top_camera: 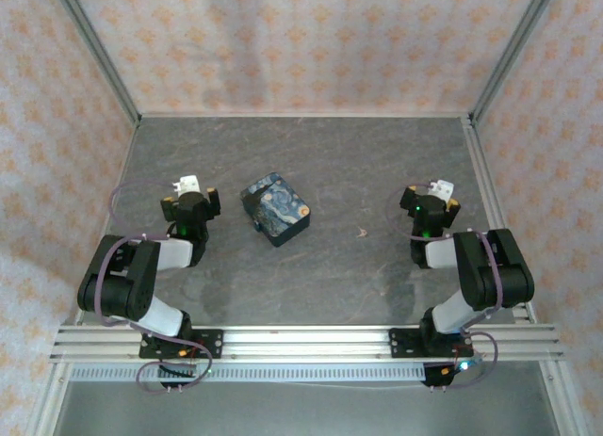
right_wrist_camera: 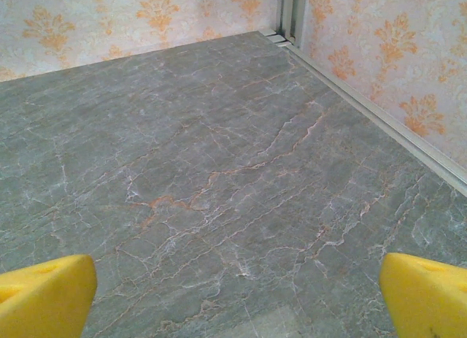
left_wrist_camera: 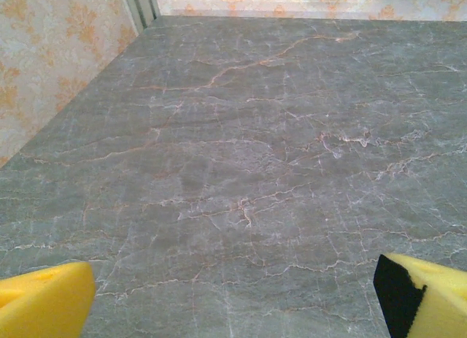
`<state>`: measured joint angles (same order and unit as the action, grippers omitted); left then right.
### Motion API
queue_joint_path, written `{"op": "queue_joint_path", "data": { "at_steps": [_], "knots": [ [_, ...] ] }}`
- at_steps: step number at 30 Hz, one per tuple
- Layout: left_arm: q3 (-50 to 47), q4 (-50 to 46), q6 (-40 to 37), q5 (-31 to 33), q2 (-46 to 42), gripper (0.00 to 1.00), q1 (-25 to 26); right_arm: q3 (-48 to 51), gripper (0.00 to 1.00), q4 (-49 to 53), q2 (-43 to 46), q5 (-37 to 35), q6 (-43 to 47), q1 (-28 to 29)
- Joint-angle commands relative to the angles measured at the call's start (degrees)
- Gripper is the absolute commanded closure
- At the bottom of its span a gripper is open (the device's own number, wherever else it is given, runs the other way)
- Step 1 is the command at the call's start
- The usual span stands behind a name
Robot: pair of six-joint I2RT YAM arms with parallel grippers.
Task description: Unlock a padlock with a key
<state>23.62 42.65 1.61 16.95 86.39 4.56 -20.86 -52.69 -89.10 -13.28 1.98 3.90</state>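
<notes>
Left claw hangs over the left part of the table with its jaws spread wide and nothing between them. Its yellow fingertips sit at the two bottom corners of the wrist view, with bare stone between. To the right, near the middle, a dark-blue box printed with yellow swirls lies closed and turned askew; what it holds cannot be told. The small dark padlock lies against the box's near-left corner. Further right the key, a pale pinkish sliver, lies alone on open stone between the box and the right claw, apart from both. That claw is likewise wide and empty, near the right frame rail. The surface is grey marble-look stone veined in orange and white. Cream walls with an orange pattern close in three sides.
</notes>
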Motion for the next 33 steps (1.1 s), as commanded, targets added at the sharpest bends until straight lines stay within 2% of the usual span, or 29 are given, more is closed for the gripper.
{"op": "queue_joint_path", "data": {
  "at_steps": [1, 6, 9, 12, 13, 16, 18, 19, 20, 21, 23, 25, 29, 33],
  "knots": [
    [-0.13, 1.75, 0.5, 1.84, -0.7, 0.0, 0.38, -0.47, 0.01, -0.4, 0.23, -1.12, -0.9, -0.18],
    [-0.31, 2.0, 0.49, 1.58, -0.85, 0.0, 0.3, 0.04, 0.01, -1.34, 0.58, -0.76, -0.67, -0.21],
    [1.29, -2.4, 0.09, -0.33, -3.28, 0.0, -0.16, -0.24, 0.01, 5.23, 7.65, -0.2, 1.67, 1.41],
    [8.3, -18.99, 2.48, 0.78, -7.52, 0.0, -1.0, -3.29, 0.01, 17.74, 16.86, -1.83, -0.63, 2.25],
    [9.47, -21.35, 2.53, -0.16, -8.56, 0.0, -1.33, -4.9, 0.01, 22.51, 19.18, -1.9, -2.46, 2.21],
    [13.04, -27.34, 5.24, -5.51, -11.6, 0.0, -2.45, -11.34, 0.01, 38.65, 25.42, 2.47, -15.41, 2.04],
    [19.21, -35.89, 8.58, -11.04, -10.54, 0.0, -3.59, -14.37, 0.01, 49.57, 28.84, 5.95, -27.94, 1.64],
    [22.36, -40.16, 9.24, -14.41, -9.04, 0.0, -3.9, -14.44, 0.01, 51.12, 29.7, 8.66, -31.82, 1.47],
    [25.84, -43.66, 9.17, -18.53, -7.13, 0.02, -4.11, -13.77, 0.06, 49.24, 30.11, 14.79, -32.45, 1.24],
    [28.96, -46.53, 8.82, -23.18, -5.06, 0.13, -4.12, -13.44, 0.17, 47.26, 30.05, 20.69, -32.09, 1.47],
    [33.93, -50.54, 8.54, -30.52, -1.4, 0.25, -4.04, -14.58, 0.21, 49.51, 29.57, 23.82, -34.11, 3.92],
    [37.35, -53.42, 9.45, -34.92, 1.45, 0.25, -3.87, -15.25, 0.2, 51.35, 29.36, 25.24, -34.85, 7.66],
    [40.83, -56.92, 8.02, -41.88, 5.93, 0.18, -2.42, -16.04, 0.18, 53.71, 26.52, 28.22, -36.78, 15.8],
    [44.53, -62.02, 5.83, -46.55, 11.04, 0.19, -1.1, -15.08, 0.14, 49.19, 21.66, 28.69, -37.49, 25.36]
  ]
}}
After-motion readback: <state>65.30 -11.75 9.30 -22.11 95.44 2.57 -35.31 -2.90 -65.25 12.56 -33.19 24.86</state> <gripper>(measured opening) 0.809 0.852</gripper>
